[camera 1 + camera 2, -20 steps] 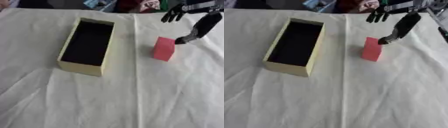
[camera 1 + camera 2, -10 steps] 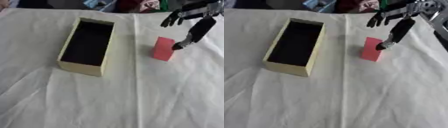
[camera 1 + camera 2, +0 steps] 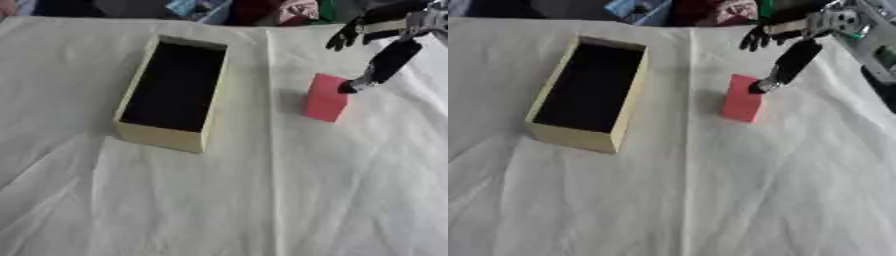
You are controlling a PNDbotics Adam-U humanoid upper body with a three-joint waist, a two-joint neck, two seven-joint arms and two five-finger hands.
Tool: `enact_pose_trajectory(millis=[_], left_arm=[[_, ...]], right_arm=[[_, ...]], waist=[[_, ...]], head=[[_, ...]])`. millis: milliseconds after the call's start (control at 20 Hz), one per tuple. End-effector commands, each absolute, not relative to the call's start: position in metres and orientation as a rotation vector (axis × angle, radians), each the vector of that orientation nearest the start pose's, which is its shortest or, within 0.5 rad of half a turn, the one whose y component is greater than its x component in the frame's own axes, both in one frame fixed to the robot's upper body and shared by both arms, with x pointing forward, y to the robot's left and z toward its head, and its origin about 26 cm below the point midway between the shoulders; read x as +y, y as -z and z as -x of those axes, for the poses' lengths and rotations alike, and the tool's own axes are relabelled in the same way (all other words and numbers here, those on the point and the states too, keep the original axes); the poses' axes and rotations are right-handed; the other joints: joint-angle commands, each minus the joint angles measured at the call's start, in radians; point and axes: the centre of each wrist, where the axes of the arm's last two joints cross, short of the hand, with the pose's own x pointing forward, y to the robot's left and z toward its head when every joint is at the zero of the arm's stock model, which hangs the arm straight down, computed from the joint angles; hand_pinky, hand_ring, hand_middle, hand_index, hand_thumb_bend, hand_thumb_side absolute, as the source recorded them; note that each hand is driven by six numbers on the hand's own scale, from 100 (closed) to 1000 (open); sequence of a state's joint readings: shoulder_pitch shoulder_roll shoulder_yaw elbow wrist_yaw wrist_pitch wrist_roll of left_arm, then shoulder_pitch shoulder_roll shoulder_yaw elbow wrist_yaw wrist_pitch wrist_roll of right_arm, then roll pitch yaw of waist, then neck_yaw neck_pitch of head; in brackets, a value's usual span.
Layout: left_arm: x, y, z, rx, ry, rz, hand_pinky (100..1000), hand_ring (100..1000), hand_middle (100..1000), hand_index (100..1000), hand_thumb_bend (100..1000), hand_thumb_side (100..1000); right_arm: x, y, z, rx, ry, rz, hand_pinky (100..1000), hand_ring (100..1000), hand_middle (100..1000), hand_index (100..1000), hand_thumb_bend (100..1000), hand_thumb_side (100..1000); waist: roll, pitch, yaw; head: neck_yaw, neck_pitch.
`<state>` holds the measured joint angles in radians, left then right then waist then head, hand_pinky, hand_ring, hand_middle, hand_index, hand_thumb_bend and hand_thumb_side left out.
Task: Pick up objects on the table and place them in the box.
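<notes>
Pink block [image 3: 327, 97] is seen in the left eye view standing on the cloth-covered desk [image 3: 262, 200], just right of the box [image 3: 173, 93], box empty so far. Right hand [image 3: 378, 35] is spread apart, thumb tip hovering above the block's upper right edge.

Right eye view: the block is shown left of and below that hand, nothing gripped yet. Left hand isn't seen.
</notes>
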<state>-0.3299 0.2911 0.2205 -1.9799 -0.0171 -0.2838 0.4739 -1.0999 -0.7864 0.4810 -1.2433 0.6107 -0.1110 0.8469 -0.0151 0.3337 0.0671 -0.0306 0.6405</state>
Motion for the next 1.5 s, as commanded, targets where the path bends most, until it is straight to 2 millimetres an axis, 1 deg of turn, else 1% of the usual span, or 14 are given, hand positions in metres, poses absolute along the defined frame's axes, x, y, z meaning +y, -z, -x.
enact_pose_trajectory(millis=[50,450,600,800,900,1000,1050,1100,1150,1200,1250,1300,1400,1500], left_arm=[[0.307,-0.227,-0.298,3.45,0.487,0.649,569,541,519,660,207,100],[0.307,-0.226,-0.298,3.455,0.485,0.641,569,541,519,660,206,100],[0.306,-0.226,-0.298,3.456,0.486,0.637,568,541,519,660,206,100],[0.306,-0.225,-0.298,3.458,0.487,0.633,568,541,519,659,205,100],[0.306,-0.225,-0.298,3.46,0.487,0.63,568,541,519,659,205,100],[0.306,-0.225,-0.298,3.46,0.487,0.628,568,542,519,659,204,100],[0.306,-0.225,-0.298,3.46,0.488,0.628,568,542,519,659,203,100],[0.306,-0.225,-0.298,3.461,0.488,0.627,568,542,519,659,204,100],[0.306,-0.225,-0.298,3.461,0.488,0.626,568,542,519,659,204,100],[0.305,-0.225,-0.298,3.461,0.489,0.626,568,542,519,658,204,100],[0.305,-0.225,-0.298,3.461,0.489,0.625,569,542,519,659,204,100],[0.305,-0.225,-0.298,3.461,0.489,0.624,569,542,519,659,204,100],[0.305,-0.225,-0.298,3.461,0.488,0.622,569,543,519,659,204,100],[0.305,-0.225,-0.298,3.462,0.489,0.621,568,542,519,658,203,100]], right_arm=[[-0.271,-0.336,-0.437,-1.078,-1.902,0.88,799,884,834,941,442,557],[-0.267,-0.319,-0.45,-1.041,-1.859,0.811,789,876,824,935,444,561],[-0.268,-0.314,-0.453,-1.022,-1.854,0.803,788,876,823,935,462,526],[-0.27,-0.307,-0.457,-0.995,-1.854,0.793,782,864,812,936,491,429],[-0.268,-0.304,-0.459,-0.988,-1.855,0.793,777,852,794,929,465,379],[-0.267,-0.302,-0.461,-0.987,-1.856,0.795,768,827,760,906,368,312],[-0.265,-0.301,-0.461,-0.991,-1.857,0.797,763,816,746,895,320,249],[-0.264,-0.3,-0.461,-0.994,-1.858,0.798,758,809,740,888,289,208],[-0.263,-0.3,-0.461,-0.997,-1.86,0.797,753,802,733,879,245,140],[-0.262,-0.3,-0.461,-1.0,-1.861,0.794,746,795,726,873,231,116],[-0.26,-0.299,-0.461,-1.003,-1.861,0.791,732,785,714,863,193,100],[-0.259,-0.299,-0.461,-1.006,-1.86,0.788,725,780,711,858,181,100],[-0.257,-0.298,-0.461,-1.011,-1.853,0.785,705,757,684,831,104,100],[-0.257,-0.296,-0.462,-1.016,-1.842,0.785,696,743,664,797,100,100]], waist=[[-0.004,-0.029,0.001],[-0.005,-0.029,0.005],[-0.005,-0.028,0.005],[-0.005,-0.027,0.007],[-0.004,-0.027,0.007],[-0.002,-0.027,0.008],[-0.002,-0.027,0.008],[-0.002,-0.027,0.009],[-0.002,-0.027,0.009],[-0.002,-0.028,0.009],[-0.002,-0.028,0.009],[-0.002,-0.028,0.01],[-0.003,-0.028,0.01],[-0.003,-0.028,0.011]], head=[[-0.005,0.001],[-0.008,0.001],[-0.009,0.0],[-0.011,0.001],[-0.013,0.0],[-0.014,0.001],[-0.015,0.001],[-0.015,0.001],[-0.015,0.001],[-0.016,0.0],[-0.017,-0.001],[-0.017,-0.002],[-0.018,-0.003],[-0.019,-0.004]])
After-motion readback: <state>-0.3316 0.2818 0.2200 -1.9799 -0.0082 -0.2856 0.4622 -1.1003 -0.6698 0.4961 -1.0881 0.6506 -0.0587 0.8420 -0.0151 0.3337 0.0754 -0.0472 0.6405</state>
